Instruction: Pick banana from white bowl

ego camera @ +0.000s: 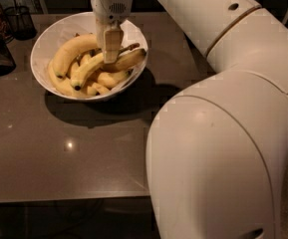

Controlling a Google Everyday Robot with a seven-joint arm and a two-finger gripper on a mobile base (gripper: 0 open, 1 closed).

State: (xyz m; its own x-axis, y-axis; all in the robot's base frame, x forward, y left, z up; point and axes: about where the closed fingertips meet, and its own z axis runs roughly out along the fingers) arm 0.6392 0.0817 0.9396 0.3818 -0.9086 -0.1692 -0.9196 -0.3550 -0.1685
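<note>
White bowl (53, 38) heaped with bananas (109, 78) (pincer (111, 58) over the longest banana (89, 68))

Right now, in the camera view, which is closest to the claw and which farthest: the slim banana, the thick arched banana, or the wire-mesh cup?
The claw hangs over the white bowl.
1. Slim banana, directly under it.
2. Thick arched banana, picture-left, also in the bowl.
3. Wire-mesh cup, outside the bowl, at the table's far-left corner.
</note>
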